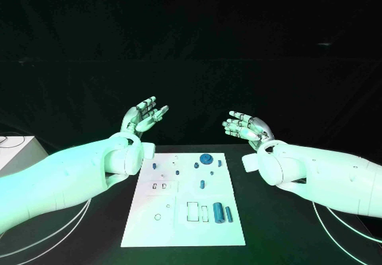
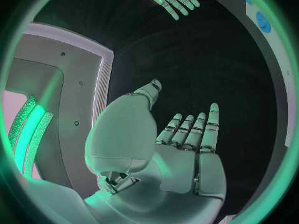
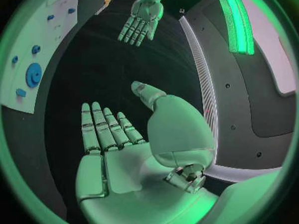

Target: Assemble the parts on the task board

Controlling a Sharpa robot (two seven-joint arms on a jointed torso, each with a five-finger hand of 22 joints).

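Black table (image 1: 318,232): task board (image 1: 183,229) w/ parts (image 1: 217,212) lies below both hands' empty fingers (image 1: 147,107).

You had no text, label, brand, number or sign that could be read in any of these views. The task board (image 1: 159,232) carried only faint outlines and small dark marks, too small to make out as writing.
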